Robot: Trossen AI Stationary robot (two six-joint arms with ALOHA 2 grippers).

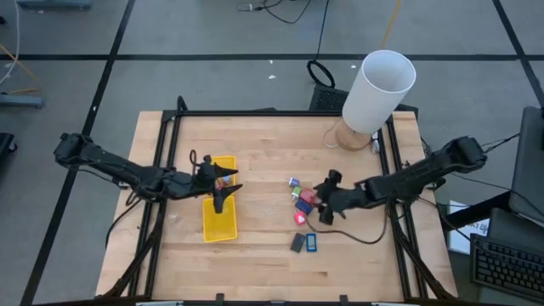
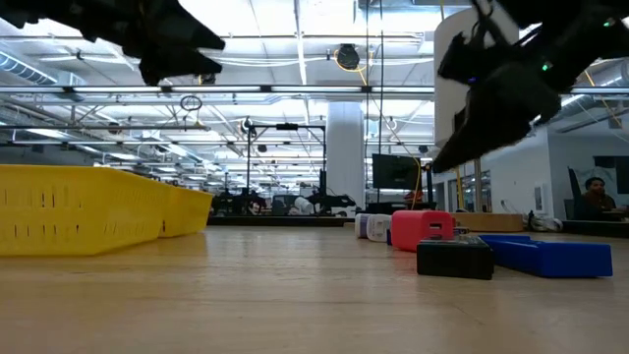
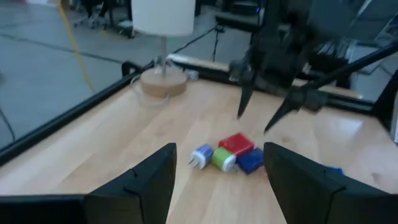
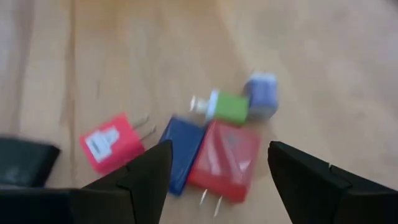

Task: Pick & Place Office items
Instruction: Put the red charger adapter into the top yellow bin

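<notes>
The office items lie in a loose cluster right of the table's middle: a lilac chunk [image 1: 293,182], a green one [image 4: 227,107], two red plugs [image 4: 112,144] [image 4: 227,158], a blue block [image 4: 183,152], and nearer the front a dark grey rectangle [image 1: 297,242] and a blue flat one [image 1: 312,242]. All rest flat on the wood. My right gripper [image 1: 323,197] hangs open just above the cluster's right side, slanting down, with nothing between its fingers [image 4: 219,146]. My left gripper [image 1: 228,189] is open and empty over the yellow tray [image 1: 219,223], pointing toward the cluster [image 3: 217,148].
A big white cylinder [image 1: 378,89] on a wooden base [image 1: 344,136] stands at the table's far right. Black frame rails [image 1: 161,170] run along the table's left and right sides. Bare wood lies between the tray and the items and toward the near edge.
</notes>
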